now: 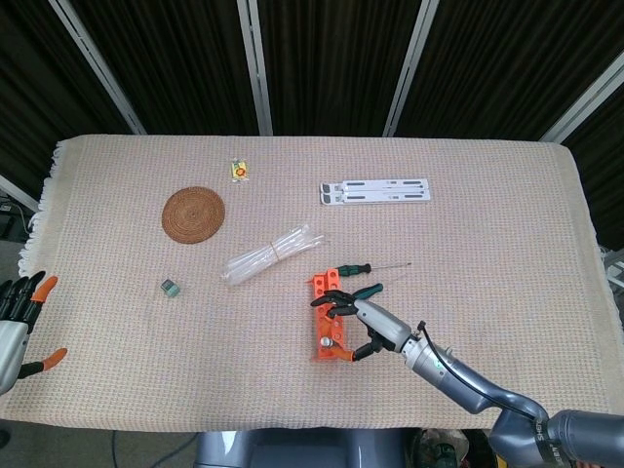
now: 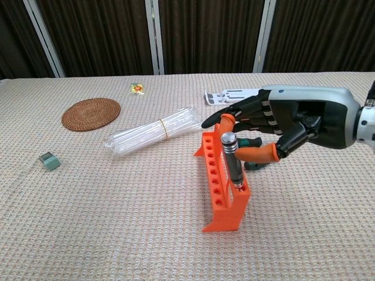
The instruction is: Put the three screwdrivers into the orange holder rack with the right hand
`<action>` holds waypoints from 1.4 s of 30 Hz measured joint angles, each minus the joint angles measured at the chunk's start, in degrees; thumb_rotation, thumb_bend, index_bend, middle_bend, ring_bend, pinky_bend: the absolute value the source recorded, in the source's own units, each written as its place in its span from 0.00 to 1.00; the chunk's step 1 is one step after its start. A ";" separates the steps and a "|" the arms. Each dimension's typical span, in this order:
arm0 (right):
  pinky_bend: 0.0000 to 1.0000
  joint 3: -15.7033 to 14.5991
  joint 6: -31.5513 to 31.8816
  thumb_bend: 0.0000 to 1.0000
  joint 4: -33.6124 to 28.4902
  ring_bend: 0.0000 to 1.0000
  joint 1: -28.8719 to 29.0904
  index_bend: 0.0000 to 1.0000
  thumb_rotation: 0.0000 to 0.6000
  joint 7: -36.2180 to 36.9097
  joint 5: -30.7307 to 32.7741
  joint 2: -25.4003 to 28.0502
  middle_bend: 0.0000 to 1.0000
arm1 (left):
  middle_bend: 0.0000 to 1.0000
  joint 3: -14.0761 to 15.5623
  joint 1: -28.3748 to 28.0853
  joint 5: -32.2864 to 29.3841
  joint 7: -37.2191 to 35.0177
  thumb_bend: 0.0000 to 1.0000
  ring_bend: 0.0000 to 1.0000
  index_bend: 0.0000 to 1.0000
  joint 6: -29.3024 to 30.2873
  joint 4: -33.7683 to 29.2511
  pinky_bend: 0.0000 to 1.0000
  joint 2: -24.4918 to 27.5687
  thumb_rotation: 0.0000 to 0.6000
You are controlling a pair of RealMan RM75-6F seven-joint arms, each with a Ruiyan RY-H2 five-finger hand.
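Right hand: the right hand [image 2: 275, 126] hangs just at 3 o'clock of the rack, fingers half closed, gripping the top of the standing screwdriver between the orange fingertips. In the head view the same hand [image 1: 359, 322] sits beside the rack's near end.
Left hand: the left hand [image 1: 18, 317] shows at the 9 o'clock edge of the head view, off the table, fingers apart and holding nothing.
Rack: the orange rack [image 2: 220, 187] stands on the cloth near the table's middle, its row of holes running from 12 to 6 o'clock; it looks tipped slightly. Seen from the head camera [image 1: 324, 317] too.
Screwdriver in rack: one dark-handled screwdriver with a silver cap [image 2: 233, 164] sits in a hole at the rack's near end, leaning rather than upright.
Loose screwdrivers: two green-handled screwdrivers lie flat just at 1 o'clock of the rack; one [image 1: 353, 268] has its thin shaft pointing toward 3 o'clock, the other [image 1: 368, 290] lies partly under the right hand.
Farther out: a bundle of clear tubes [image 1: 271, 253] at 10 o'clock of the rack; a round woven mat [image 1: 193, 214] beyond it; a small green block [image 1: 171, 287] at 9 o'clock; a small yellow packet [image 1: 238, 170] at 11 o'clock; a white folding stand [image 1: 374, 191] at 12 o'clock.
Table: a beige woven cloth [image 1: 507, 244] covers it.
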 measured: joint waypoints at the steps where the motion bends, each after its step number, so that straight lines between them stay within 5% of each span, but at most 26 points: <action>1: 0.00 0.01 0.03 0.49 -0.05 0.00 -0.02 0.56 1.00 0.07 -0.04 0.01 0.15 | 0.00 -0.01 0.00 0.01 0.01 0.06 0.00 0.00 0.01 0.00 0.00 0.01 1.00; 42: 0.00 -0.29 -0.80 0.49 0.22 0.00 0.02 0.56 1.00 2.20 -0.12 -1.51 0.15 | 0.00 -0.03 0.12 0.03 -0.96 0.06 0.00 0.00 0.19 0.86 0.00 -0.30 1.00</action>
